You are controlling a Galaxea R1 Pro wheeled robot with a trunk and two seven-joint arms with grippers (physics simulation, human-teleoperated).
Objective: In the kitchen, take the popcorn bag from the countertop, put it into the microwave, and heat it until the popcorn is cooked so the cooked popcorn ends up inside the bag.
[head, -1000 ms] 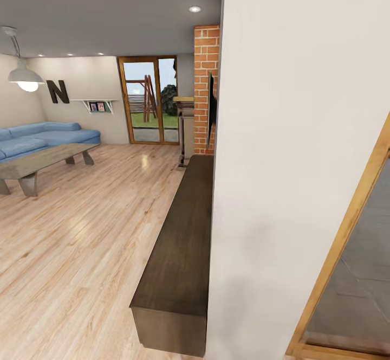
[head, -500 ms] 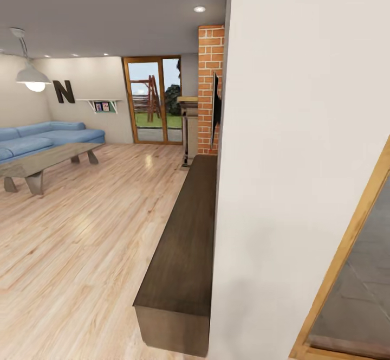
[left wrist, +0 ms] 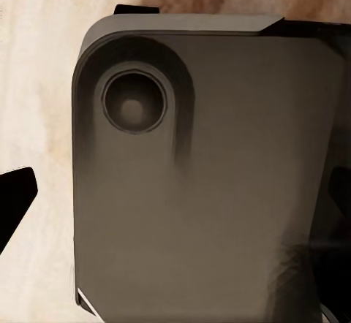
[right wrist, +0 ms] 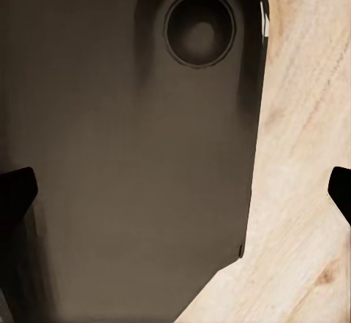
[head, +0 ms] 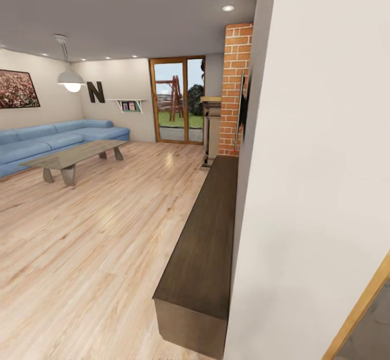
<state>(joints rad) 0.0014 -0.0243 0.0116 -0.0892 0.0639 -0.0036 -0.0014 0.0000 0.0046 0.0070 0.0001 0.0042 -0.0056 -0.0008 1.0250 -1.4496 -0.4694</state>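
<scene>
The robot stands in a living room, not the kitchen, so the popcorn bag, the countertop and the microwave are somewhere out of these pictures. Which way they lie from either gripper, and which arm is nearer, cannot be told from here.

From the left in the head view, a framed picture (head: 18, 88) of reddish blossom hangs on the pale wall above a long blue sofa (head: 51, 139) with soft, rounded cushions. In front of it stands a low coffee table (head: 73, 157), a flat grey-brown slab on angled legs. A white dome lamp (head: 71, 79) hangs from the ceiling, and a dark letter N (head: 96, 92) is fixed to the wall beside a small shelf (head: 129, 103). The floor (head: 92, 240) is glossy light wood in long planks. Farther right, a wood-framed glass door (head: 177, 101) looks onto a garden. A red brick column (head: 234, 86) rises next to it, and a long dark wooden bench (head: 204, 251) runs along the foot of a plain white wall (head: 319, 175), its long axis pointing away from the camera. At the lower right corner a slanted strip of pale wooden door frame (head: 360, 311) edges an opening; my guess is that the way onward may lie through there.

In the left wrist view, the left gripper (left wrist: 172, 199) shows dark finger tips at the two edges, set wide apart and holding nothing, over a smooth dark-grey panel of the robot's own body (left wrist: 212, 191) with a round recess. The right gripper (right wrist: 179, 191) is likewise spread and holds nothing, above the same kind of panel and the floor planks.
</scene>
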